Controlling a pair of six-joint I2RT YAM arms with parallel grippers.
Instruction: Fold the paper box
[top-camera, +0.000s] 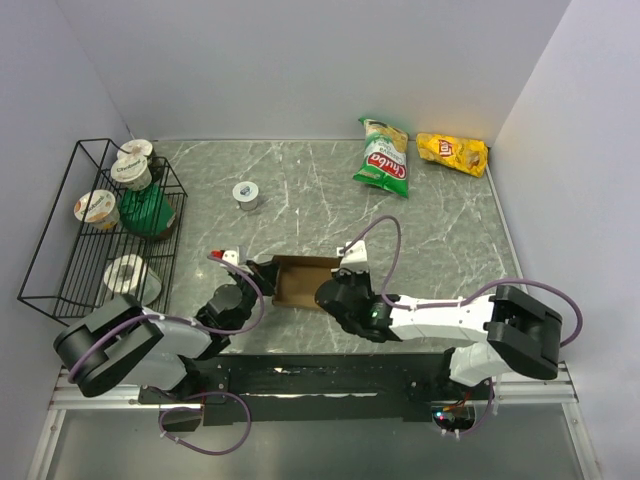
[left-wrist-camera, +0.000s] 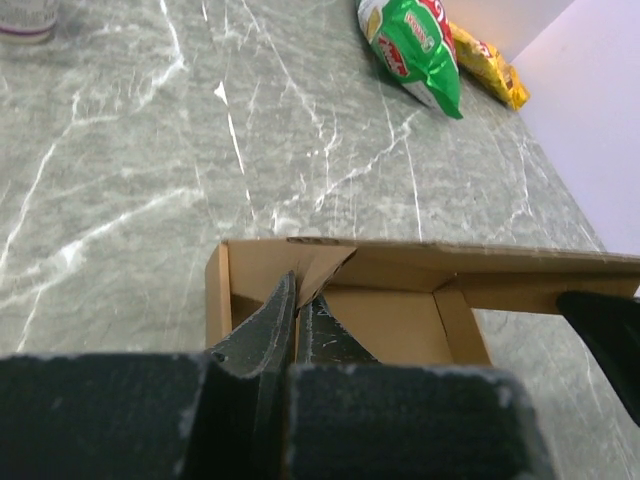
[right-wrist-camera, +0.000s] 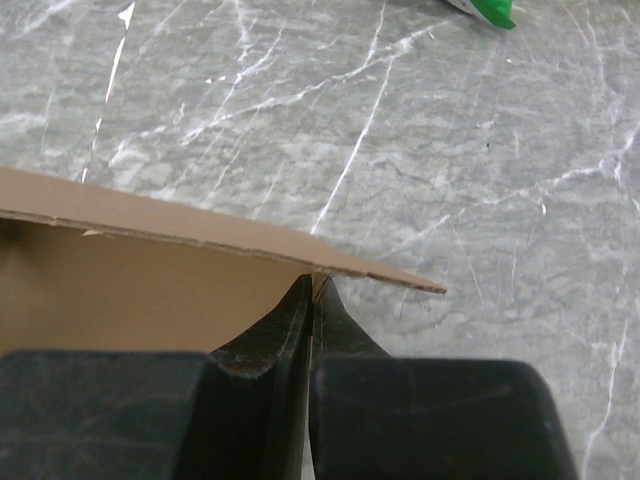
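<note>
One grey-green marbled worktop (top-camera: 300, 180), near edge cut off behind the arm bases. One black wire rack (top-camera: 60, 250) at the far left, holding about four round tubs and something green; contents overlapping, hard to tell apart. Two arms, left arm (top-camera: 140, 345) and right arm (top-camera: 450, 320), both reaching toward the middle and covering part of what lies between them. One paper box (top-camera: 300, 280), brown, open-topped, lying on the worktop near the front between the two arms; right end hidden under the right arm from above, near wall hidden behind the fingers in the left wrist view. Two snack bags in the far right corner, just beside each other: one green bag (top-camera: 383, 158), one yellow bag (top-camera: 452, 152). One small round thing (top-camera: 246, 193) left of centre, too small to name. Left fingers (left-wrist-camera: 285, 315) pressed together, nipping a folded corner tab inside the box's left end. Right fingers (right-wrist-camera: 300, 305) pressed together on the edge of a raised cardboard flap, only a sliver showing between the tips.
</note>
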